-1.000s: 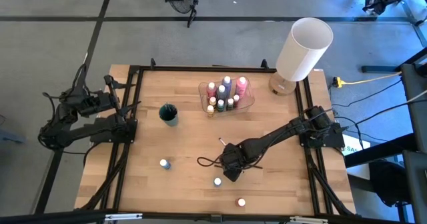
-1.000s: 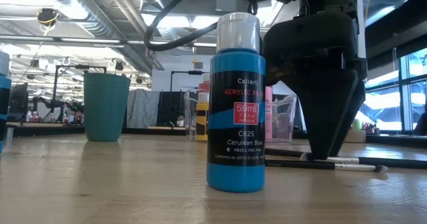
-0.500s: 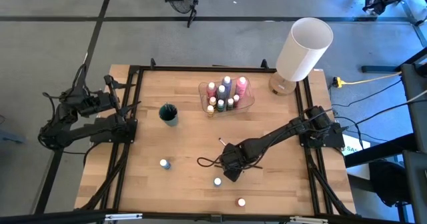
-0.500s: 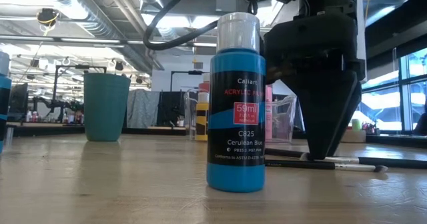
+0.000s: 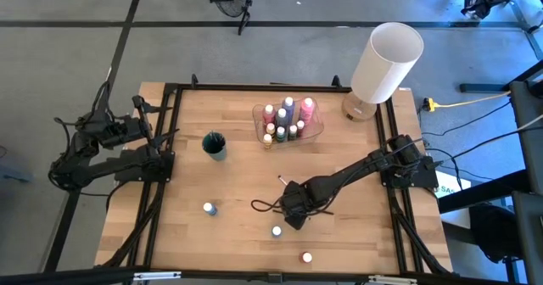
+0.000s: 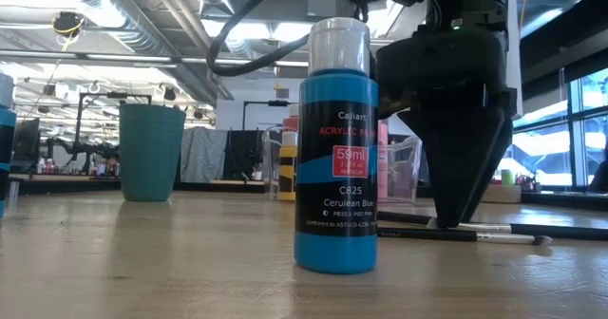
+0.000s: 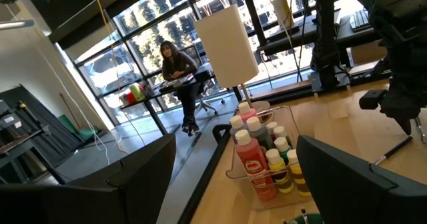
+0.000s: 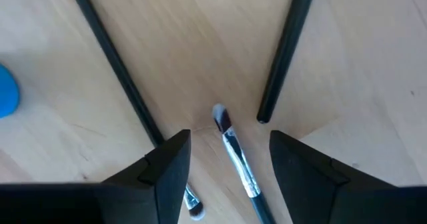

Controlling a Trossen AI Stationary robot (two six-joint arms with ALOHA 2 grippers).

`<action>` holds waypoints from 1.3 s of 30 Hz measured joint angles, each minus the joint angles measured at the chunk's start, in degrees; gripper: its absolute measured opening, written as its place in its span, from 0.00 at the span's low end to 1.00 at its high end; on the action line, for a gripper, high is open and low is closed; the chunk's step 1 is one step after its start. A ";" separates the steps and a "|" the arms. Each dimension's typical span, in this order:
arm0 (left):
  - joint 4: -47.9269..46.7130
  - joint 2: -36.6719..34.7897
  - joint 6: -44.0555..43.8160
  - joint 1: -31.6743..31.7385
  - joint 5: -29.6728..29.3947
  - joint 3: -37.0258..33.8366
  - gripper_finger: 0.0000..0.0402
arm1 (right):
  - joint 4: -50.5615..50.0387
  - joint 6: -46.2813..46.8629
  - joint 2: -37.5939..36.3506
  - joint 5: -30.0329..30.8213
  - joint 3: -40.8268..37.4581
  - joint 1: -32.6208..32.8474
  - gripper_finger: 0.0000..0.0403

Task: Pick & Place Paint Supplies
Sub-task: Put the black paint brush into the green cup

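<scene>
1. The right end effector (image 8: 220,161) is down at the counter (image 5: 229,192) near the middle of the front half. Its fingers (image 8: 167,167) stand spread, one on each side of a paintbrush (image 8: 235,154), and pinch nothing.
2. The paintbrush lies flat on the counter between the two fingertips, its light tip (image 8: 217,111) pointing away from the wrist. In the low view the end effector (image 6: 463,210) is just above or at the wood; whether it touches cannot be told.
3. Handling judgement: the brush is thin, light and stiff, and it lies low, so the fingertips must close almost at the wood. Take hold on the dark handle or ferrule, not on the soft bristles. A round handle may roll or swivel in a narrow pinch.
4. Other dark brushes (image 8: 280,51) lie just beside it; closing off-centre could catch or push one.
5. A blue paint bottle (image 6: 336,148) stands upright nearby toward the front edge. It is rigid, smooth plastic, likely slippery and easy to tip; grip its body.
6. More bottles stand in a clear tray (image 5: 288,125) near the back edge, and a teal cup (image 5: 215,145) stands left of it.
7. The left end effector (image 7: 233,184) waits spread and empty at the left edge.
</scene>
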 joint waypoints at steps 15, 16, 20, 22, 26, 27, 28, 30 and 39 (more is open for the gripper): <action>0.00 0.00 -0.48 0.00 0.00 0.00 0.77 | -0.14 0.12 1.16 -1.53 0.20 -0.27 0.51; -0.02 0.00 -0.48 0.02 0.00 0.00 0.77 | -0.21 0.12 1.33 -1.97 0.24 -0.33 0.51; -0.02 0.00 -0.48 0.01 0.00 0.00 0.77 | -0.47 0.11 1.98 -2.19 0.28 -0.42 0.51; -0.02 0.00 -0.48 0.01 0.00 0.00 0.77 | -0.47 0.11 2.04 -2.28 0.28 -0.59 0.51; -0.02 -0.01 -0.48 0.02 0.00 0.00 0.77 | -0.48 0.11 2.11 -1.96 0.26 -0.91 0.51; -0.02 0.00 -0.48 0.02 0.00 0.00 0.77 | -0.55 0.11 2.13 -1.89 0.26 -1.03 0.51; 0.00 0.01 -0.48 0.02 0.00 0.00 0.77 | -0.66 0.11 2.16 -1.92 0.26 -1.20 0.51; -0.02 -0.01 -0.48 0.00 0.00 0.00 0.77 | -1.10 0.11 2.19 -2.11 0.26 -1.59 0.51; -0.02 -0.01 -0.63 0.00 0.00 0.00 0.77 | -1.86 0.09 2.23 -2.17 0.20 -2.25 0.43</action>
